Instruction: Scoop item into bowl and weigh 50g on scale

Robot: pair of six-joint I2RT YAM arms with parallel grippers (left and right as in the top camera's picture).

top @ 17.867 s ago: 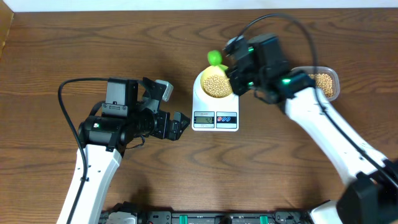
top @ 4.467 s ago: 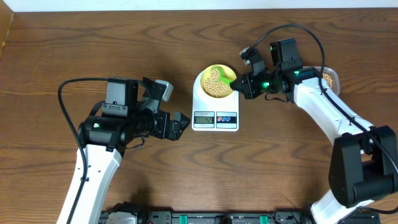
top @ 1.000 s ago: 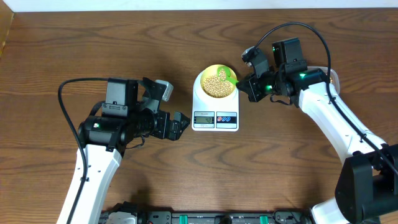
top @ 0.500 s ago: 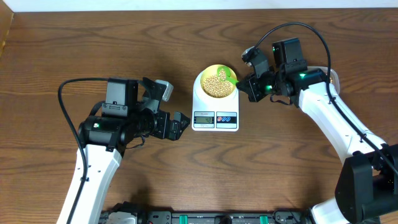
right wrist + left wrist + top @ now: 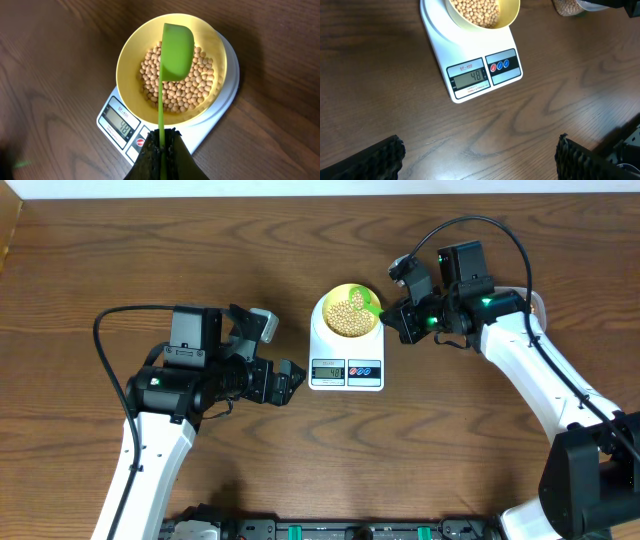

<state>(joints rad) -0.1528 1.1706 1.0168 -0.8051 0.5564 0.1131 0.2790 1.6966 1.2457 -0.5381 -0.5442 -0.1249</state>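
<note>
A pale yellow bowl stands on the white scale and holds many tan beans. The display reads 48. My right gripper is shut on the handle of a green scoop, whose head hangs turned over above the beans. My left gripper stands wide open over bare table left of the scale, with nothing between its fingers.
A clear plastic tub of beans sits right of the scale, mostly hidden behind my right arm in the overhead view. The wooden table stretches around the scale.
</note>
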